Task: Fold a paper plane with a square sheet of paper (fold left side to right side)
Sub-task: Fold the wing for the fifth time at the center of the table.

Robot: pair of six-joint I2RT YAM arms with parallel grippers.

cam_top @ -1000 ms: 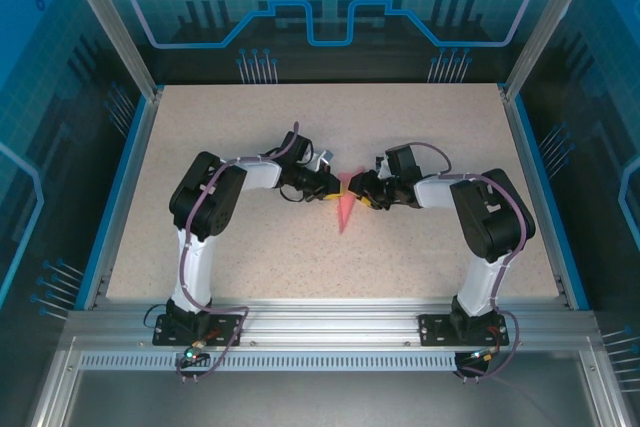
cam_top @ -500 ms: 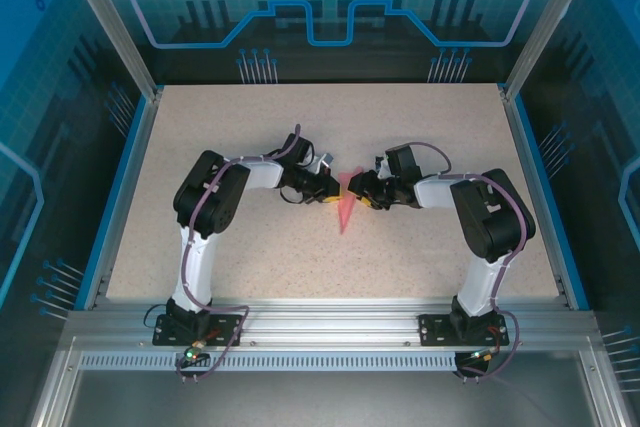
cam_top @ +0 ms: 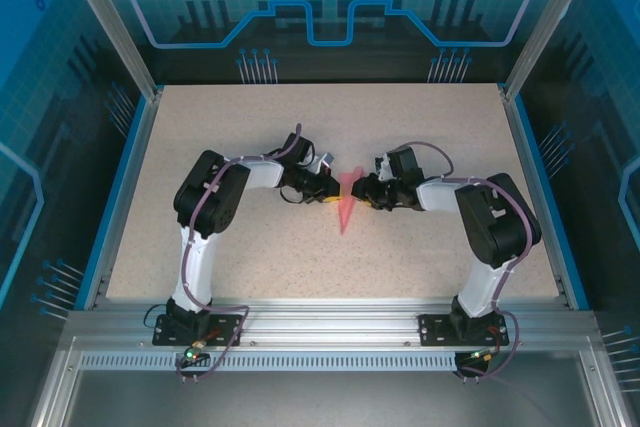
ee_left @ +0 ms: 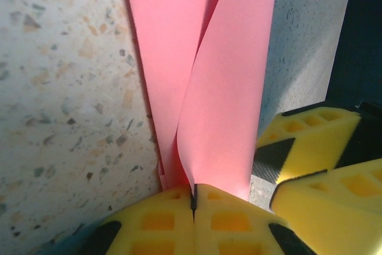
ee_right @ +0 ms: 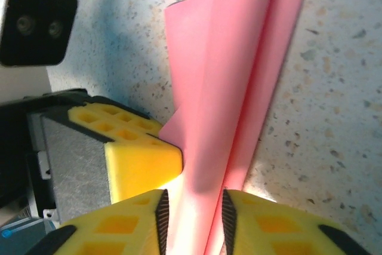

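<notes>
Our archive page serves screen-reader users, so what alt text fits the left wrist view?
The yellow-fingered left gripper is shut on a folded pink-red paper plane, whose layers rise up the frame over a speckled beige table. The yellow-fingered right gripper sits at lower right, beside the paper.

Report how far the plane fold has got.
Done: the sheet is already a narrow, pointed plane lying on the table. In hand: the left gripper is shut on its layers near the wide end. The right gripper has its jaws astride the folds, grip unclear. Left: probably the last creases and letting go.
</notes>
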